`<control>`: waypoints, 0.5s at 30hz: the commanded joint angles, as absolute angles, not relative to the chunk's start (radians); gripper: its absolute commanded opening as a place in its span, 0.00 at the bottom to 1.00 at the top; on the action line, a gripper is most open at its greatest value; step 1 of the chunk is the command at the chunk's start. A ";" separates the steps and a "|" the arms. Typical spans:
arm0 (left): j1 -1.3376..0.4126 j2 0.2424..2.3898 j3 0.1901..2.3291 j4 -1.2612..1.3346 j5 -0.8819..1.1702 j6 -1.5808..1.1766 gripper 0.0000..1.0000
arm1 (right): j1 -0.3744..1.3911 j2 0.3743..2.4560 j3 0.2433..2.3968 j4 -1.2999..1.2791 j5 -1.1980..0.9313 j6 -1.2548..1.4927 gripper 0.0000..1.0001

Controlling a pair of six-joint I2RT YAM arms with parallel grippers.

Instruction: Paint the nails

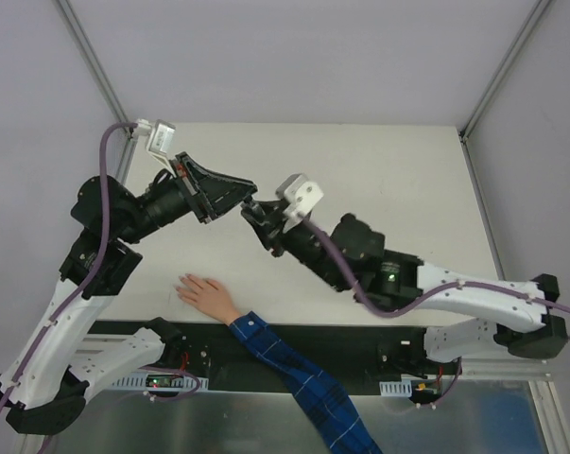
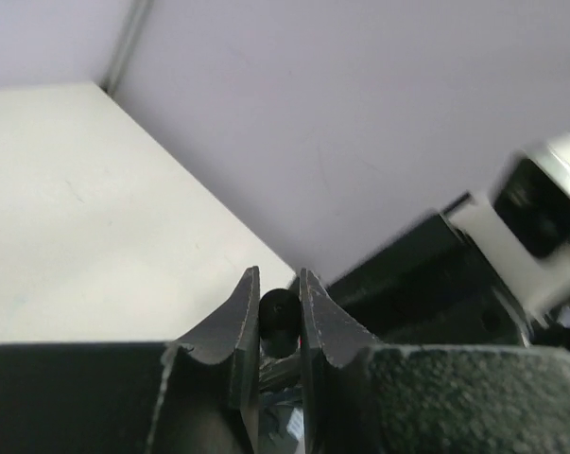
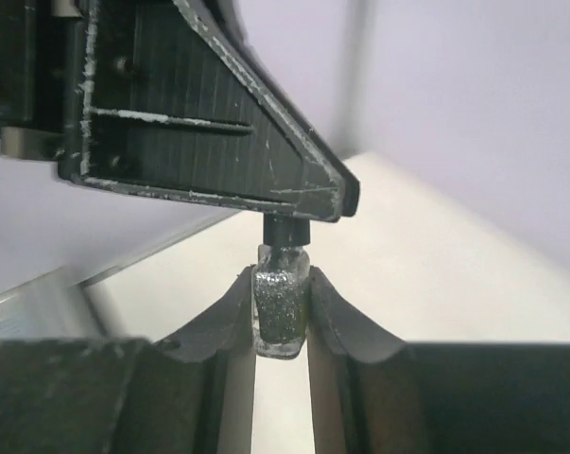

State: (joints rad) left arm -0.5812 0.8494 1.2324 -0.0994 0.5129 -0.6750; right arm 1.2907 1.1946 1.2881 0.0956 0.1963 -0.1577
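Two grippers share one bottle above the desk point(image 1: 379, 170)
The right gripper point(image 3: 282, 284) is clenched on a glittery nail-polish bottle point(image 3: 282, 320), and the left gripper point(image 2: 280, 284) is clenched on its black cap point(image 2: 277, 320). The nails point(image 1: 181, 288), too small to make out, tip the pale hand point(image 1: 206, 292) lying flat at the desk's near edge, left of centre, well apart from the bottle.

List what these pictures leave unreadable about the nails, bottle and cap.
Nails: too small in the top view; outside both wrist views.
Bottle: sides covered by the right pincer in its wrist view.
Cap: mostly hidden between the left pincer fingers in its wrist view.
Sleeve: cut off by the top view's bottom edge.
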 commanded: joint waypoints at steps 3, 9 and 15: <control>-0.595 0.933 1.324 -0.258 0.327 -0.755 0.00 | 1.549 1.485 1.405 0.638 1.134 -1.066 0.00; -0.595 0.945 1.338 -0.265 0.345 -0.792 0.00 | 1.540 1.405 1.375 0.433 0.880 -0.842 0.00; -0.595 0.914 1.342 -0.256 0.400 -0.727 0.71 | 1.450 1.267 1.324 0.188 0.483 -0.557 0.00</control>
